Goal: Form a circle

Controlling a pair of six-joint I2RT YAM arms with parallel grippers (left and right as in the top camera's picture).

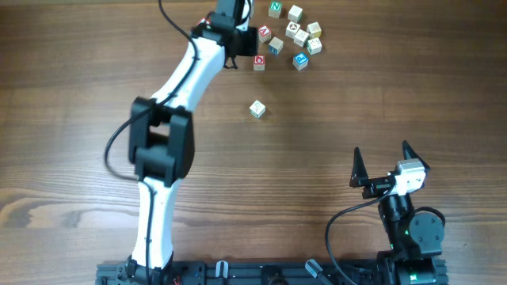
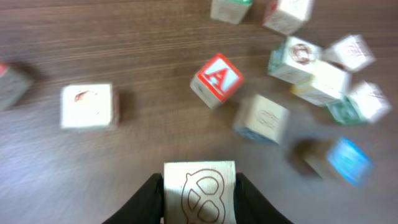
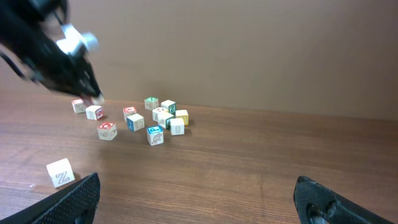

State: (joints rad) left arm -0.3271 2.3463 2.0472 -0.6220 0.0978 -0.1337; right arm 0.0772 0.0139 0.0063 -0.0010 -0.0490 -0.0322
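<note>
My left gripper (image 2: 199, 182) is shut on a pale wooden cube (image 2: 199, 191) with a pretzel outline on top, one black finger on each side. In the overhead view the left gripper (image 1: 236, 39) is at the far edge of the table, just left of the cubes. Ahead of it lie a red A cube (image 2: 216, 78) and a blue-sided cube (image 2: 262, 117). Further right, a tight cluster of touching cubes, the circle (image 1: 303, 36), shows in the wrist view too (image 2: 320, 74). My right gripper (image 1: 384, 161) stands open near the front right, nothing between its fingers (image 3: 71, 199).
Loose letter cubes lie around the cluster: a red one (image 1: 259, 62), a blue one (image 1: 299, 60), a green N cube (image 1: 275, 9). A lone Z cube (image 1: 257, 108) sits mid-table, also in the right wrist view (image 3: 60, 172). A plain cube (image 2: 87, 106) lies left of my left gripper.
</note>
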